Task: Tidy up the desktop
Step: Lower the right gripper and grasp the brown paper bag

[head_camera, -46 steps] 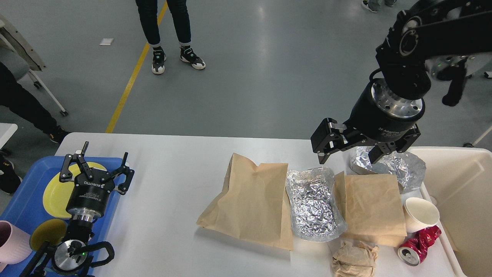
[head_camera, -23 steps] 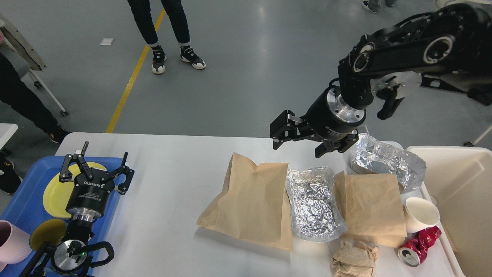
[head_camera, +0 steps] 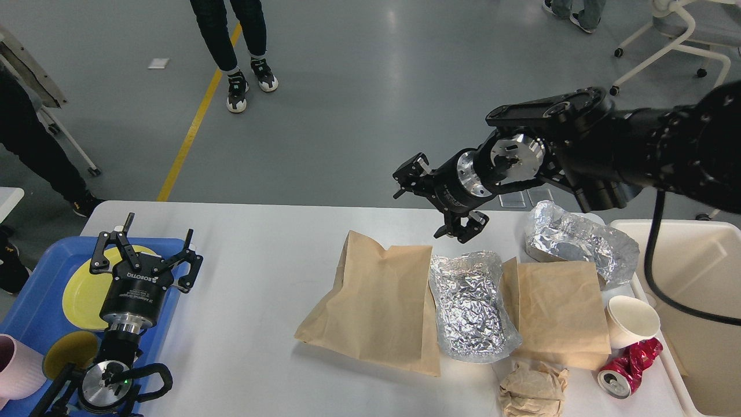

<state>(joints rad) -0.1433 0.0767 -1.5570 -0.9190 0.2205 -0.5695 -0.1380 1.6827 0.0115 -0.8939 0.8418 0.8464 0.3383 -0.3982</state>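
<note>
The white desktop carries litter on its right half: a large brown paper bag, a crumpled foil tray, a second brown bag, a foil-wrapped container, a white paper cup, a crushed red can and a crumpled brown paper wad. My right gripper is open and empty, pointing mostly down above the table's far edge, just behind the foil tray. My left gripper is open and empty above the blue tray's right edge.
A blue tray at the left holds a yellow plate, a small yellow dish and a pink cup. A cream bin stands at the table's right end. People stand on the floor beyond.
My right arm has swung left, from above the foil-wrapped container to behind the foil tray, and its gripper has turned. It stays open. The left arm has not moved.
</note>
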